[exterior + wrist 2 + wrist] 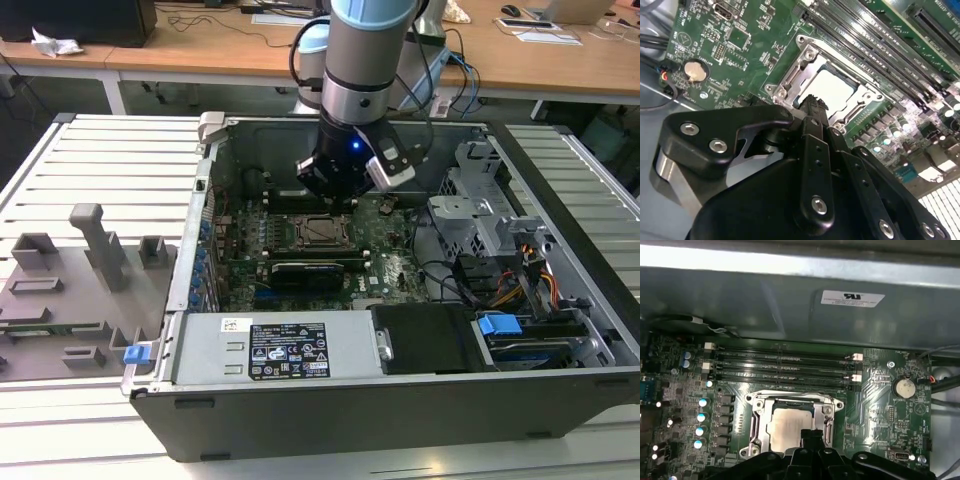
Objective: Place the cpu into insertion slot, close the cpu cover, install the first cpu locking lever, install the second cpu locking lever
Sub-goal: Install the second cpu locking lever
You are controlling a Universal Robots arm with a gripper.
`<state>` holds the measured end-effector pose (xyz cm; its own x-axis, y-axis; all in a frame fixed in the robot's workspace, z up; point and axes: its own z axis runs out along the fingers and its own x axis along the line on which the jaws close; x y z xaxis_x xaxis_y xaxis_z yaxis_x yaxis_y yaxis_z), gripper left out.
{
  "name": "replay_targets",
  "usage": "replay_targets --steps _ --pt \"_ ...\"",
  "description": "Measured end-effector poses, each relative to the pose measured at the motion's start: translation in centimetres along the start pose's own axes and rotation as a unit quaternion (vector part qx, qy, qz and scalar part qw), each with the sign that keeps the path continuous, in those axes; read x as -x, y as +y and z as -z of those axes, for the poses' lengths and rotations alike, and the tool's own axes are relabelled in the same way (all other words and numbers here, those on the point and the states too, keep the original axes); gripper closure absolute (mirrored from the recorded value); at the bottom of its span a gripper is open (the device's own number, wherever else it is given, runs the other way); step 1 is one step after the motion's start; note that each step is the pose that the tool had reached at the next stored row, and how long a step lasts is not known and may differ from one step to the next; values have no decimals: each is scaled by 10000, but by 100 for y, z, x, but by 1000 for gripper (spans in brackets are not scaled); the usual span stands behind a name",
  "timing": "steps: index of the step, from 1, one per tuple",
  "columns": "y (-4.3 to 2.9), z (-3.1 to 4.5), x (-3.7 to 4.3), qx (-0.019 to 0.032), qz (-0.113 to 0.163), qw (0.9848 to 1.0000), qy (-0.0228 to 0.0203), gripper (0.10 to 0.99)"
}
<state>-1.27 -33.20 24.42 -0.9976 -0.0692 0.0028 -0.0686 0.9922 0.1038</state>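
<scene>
Arm: the robot arm reaches down into the open computer case (420, 395), its gripper (335, 195) low over the motherboard (395, 265), just at the far edge of the socket as seen in the exterior view.
Gripper: in the second wrist view the gripper (812, 102) shows its black fingertips pressed together, clenched, with nothing visibly between them; the tip sits at the edge of the socket frame. In the first wrist view the gripper (812, 436) overlaps the near rim of the socket.
Cpu: the cpu (832, 89) lies flat inside the insertion slot (790, 75), silvery top facing up; seen also in the first wrist view (785, 427) and the exterior view (322, 230).
Cpu cover: the cpu cover (759, 417) is a metal frame lying down around the chip, its window leaving the chip's top exposed; whether it is fully latched cannot be told.
Locking levers: not clearly distinguishable from the frame.
Surroundings: long black memory slots (782, 362) run just beside the socket; a round coin battery (903, 388) sits on the board well apart from it.
</scene>
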Motion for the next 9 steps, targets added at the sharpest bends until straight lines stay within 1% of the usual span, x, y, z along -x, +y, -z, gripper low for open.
replay_targets --steps 2,5,7,8,9 --pt "-3 25 0 1 1 10000 0 980" --pt "-55 31 -4 0 1 10000 0 980" --pt "-192 45 -13 0 0 10000 1 980" --pt "-239 45 -17 1 -1 10000 10 980" --pt "-262 41 -18 3 -1 10000 17 980"
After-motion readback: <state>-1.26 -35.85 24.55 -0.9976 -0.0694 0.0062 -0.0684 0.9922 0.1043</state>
